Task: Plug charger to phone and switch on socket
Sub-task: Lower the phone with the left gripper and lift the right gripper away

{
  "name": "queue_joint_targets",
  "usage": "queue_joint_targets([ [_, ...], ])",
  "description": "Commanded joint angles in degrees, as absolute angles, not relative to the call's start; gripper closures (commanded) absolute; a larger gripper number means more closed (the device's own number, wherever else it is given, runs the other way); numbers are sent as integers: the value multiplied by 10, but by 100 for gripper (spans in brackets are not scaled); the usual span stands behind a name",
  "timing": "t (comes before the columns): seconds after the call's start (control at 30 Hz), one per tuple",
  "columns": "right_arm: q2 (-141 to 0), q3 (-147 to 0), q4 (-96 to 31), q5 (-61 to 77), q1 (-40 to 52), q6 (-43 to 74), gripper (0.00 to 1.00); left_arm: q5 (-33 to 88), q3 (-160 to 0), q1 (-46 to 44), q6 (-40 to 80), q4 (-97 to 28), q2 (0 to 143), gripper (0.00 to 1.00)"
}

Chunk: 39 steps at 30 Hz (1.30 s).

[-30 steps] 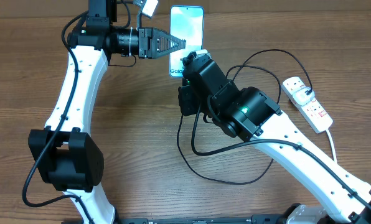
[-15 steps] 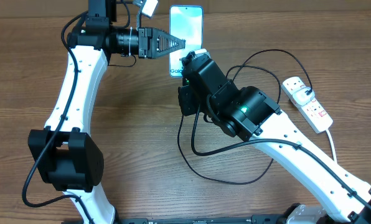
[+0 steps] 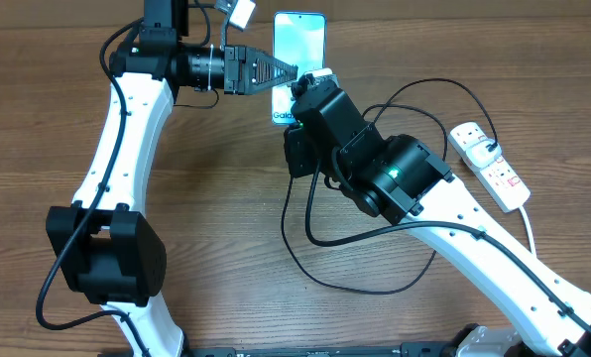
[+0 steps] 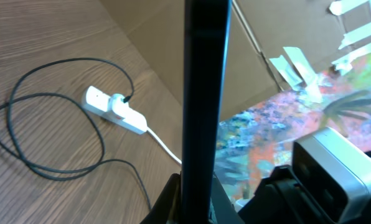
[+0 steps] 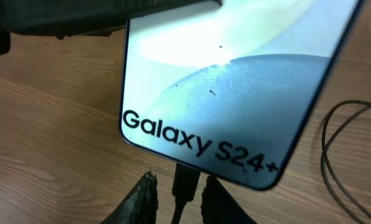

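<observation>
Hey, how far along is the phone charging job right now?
Done: the left gripper clamps the phone. In hand: the right gripper is letting go of the charger connector at the phone's bottom edge; whether it is seated, I cannot tell. Left: switching on the socket, which neither gripper is near.

Phone [image 3: 299,40] sits far centre of the worktop [image 3: 38,149], left tool [image 3: 292,70] at its left edge, right tool [image 5: 176,186] with charger [image 5: 185,180] tip at its near end, cable loops nearer, socket [image 3: 491,164] far right.
</observation>
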<state>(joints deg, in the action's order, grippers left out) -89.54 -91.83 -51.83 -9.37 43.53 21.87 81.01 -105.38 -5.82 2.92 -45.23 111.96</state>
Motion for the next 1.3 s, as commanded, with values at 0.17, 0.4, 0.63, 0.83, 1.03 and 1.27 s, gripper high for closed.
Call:
queue_joint_targets([
  [0.17, -892, -934, -553, -105, 433, 253, 52, 706, -1067, -60, 44, -483, 1109, 96],
  [0.4, -892, -934, -596, -124, 401, 343, 0, 571, -1065, -61, 43, -573, 1124, 96],
  [0.63, -892, -934, -652, -124, 301, 394, 0, 514, -1053, -65, 34, -637, 1160, 96],
  [0.83, -892, -933, -697, -124, 234, 394, 0, 504, -1046, -81, 23, -642, 1203, 96],
  [1.03, -892, -933, -721, -124, 211, 394, 0, 504, -1046, -91, 23, -639, 1259, 96],
  [1.27, -893, -932, -731, -182, 211, 373, 0, 503, -1046, -91, 23, -646, 1323, 96],
])
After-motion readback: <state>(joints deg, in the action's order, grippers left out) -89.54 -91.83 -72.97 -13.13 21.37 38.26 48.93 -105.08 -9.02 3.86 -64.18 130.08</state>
